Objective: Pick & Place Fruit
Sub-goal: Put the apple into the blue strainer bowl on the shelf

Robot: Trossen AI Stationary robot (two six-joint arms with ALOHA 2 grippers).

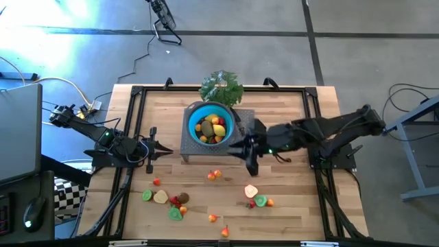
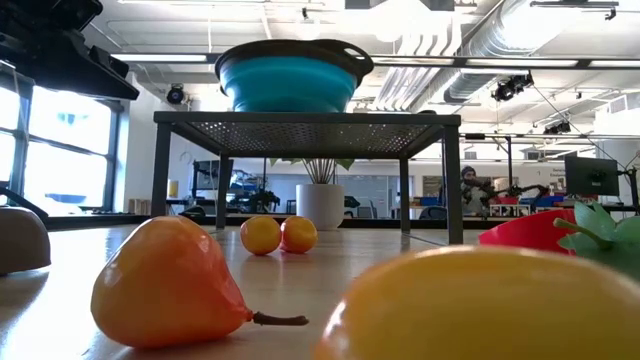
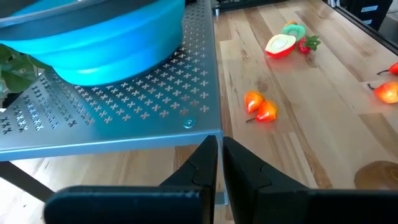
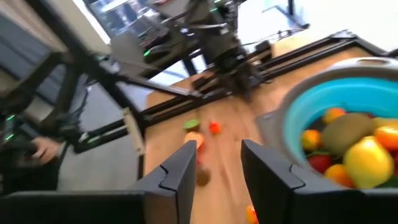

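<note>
Light wooden slatted table (image 1: 288,206) carrying grey perforated metal stand (image 1: 195,147). Blue collapsible bowl (image 1: 195,116) sitting on stand, holding several small toy fruits (image 1: 211,128); more lying scattered across front boards. Right gripper (image 4: 214,168) hovering beside bowl, fingers spread, gripping nothing. Left gripper (image 3: 219,163) waiting left of stand, fingers pressed together.

light: bright, window glare far-left floor | right wrist view motion-blurred | low view foreground defocused
</note>
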